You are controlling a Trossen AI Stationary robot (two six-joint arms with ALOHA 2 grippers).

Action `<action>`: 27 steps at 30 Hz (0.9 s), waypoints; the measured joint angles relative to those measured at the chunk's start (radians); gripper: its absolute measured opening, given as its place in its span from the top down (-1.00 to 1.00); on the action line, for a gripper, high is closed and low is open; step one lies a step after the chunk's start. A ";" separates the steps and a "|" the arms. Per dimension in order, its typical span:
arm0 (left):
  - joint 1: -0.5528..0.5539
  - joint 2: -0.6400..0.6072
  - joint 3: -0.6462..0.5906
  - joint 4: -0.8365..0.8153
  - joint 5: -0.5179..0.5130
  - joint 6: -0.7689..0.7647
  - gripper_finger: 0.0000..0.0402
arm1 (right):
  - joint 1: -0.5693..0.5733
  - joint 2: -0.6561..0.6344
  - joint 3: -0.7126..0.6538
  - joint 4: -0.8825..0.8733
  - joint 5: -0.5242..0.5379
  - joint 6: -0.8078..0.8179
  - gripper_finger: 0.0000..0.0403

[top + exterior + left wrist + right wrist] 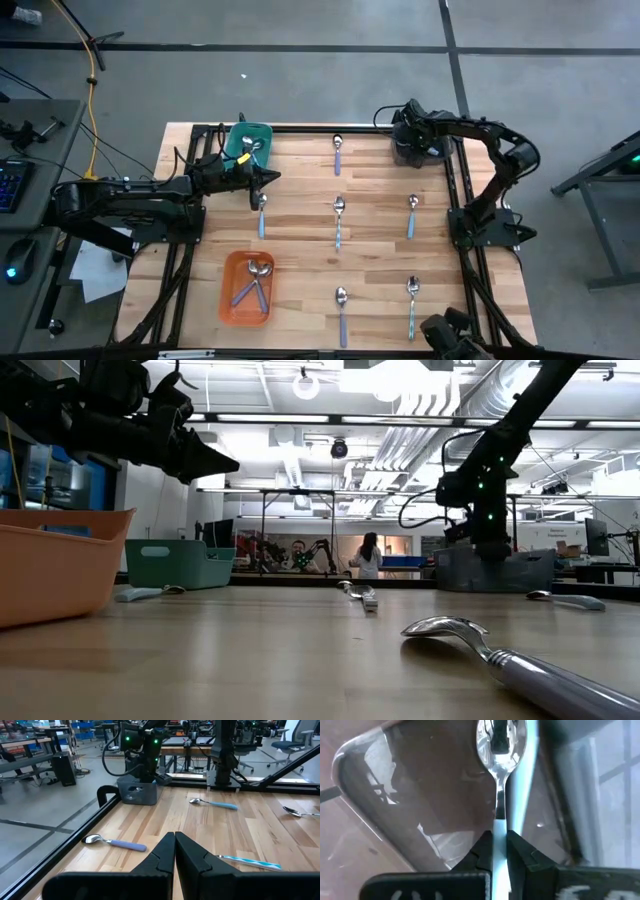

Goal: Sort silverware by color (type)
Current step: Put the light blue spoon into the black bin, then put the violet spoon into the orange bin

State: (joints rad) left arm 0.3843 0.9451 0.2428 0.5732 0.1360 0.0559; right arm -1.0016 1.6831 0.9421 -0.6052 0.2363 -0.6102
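My right gripper [499,836] is shut on a spoon with a light blue handle, whose shiny bowl [500,740] is inside the grey bin [380,805] at the table's far right [425,152]. My left gripper [270,177] is shut and empty, above the table beside the teal bin [248,143], just beyond a blue-handled spoon [261,215] lying flat. Several more spoons lie flat on the wood, among them a purple one [338,155] and a light blue one [412,215]. My right gripper pinches the spoon's light blue handle [499,827] between its two fingers [485,851], close to where the handle meets the metal neck. The spoon runs along the fingers, bowl foremost, and reaches into the grey bin. Whether the bowl touches the bin's floor I cannot tell.
An orange bin [247,287] with purple-handled spoons stands at the near left. The teal bin holds a spoon. Black frame rails [460,190] run along the table's edges. In the low view a spoon [500,652] lies close to the camera. People show far back in the room.
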 joint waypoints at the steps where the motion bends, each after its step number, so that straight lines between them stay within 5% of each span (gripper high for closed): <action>1: 0.000 0.000 0.000 0.000 0.000 0.000 0.99 | 0.000 0.005 0.000 0.000 0.000 0.000 0.96; 10: 0.000 0.000 0.000 0.000 0.000 0.001 0.99 | 0.009 -0.037 0.000 0.002 0.073 0.053 0.63; 19: 0.000 0.000 0.000 -0.001 0.000 0.000 0.99 | 0.062 -0.219 0.000 -0.012 0.091 0.130 0.39; 27: 0.000 0.000 0.000 -0.005 0.000 0.000 0.99 | 0.154 -0.372 0.001 -0.024 -0.117 0.380 0.52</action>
State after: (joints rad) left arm 0.3843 0.9451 0.2428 0.5682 0.1360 0.0560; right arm -0.8471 1.3108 0.9428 -0.6288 0.1196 -0.2300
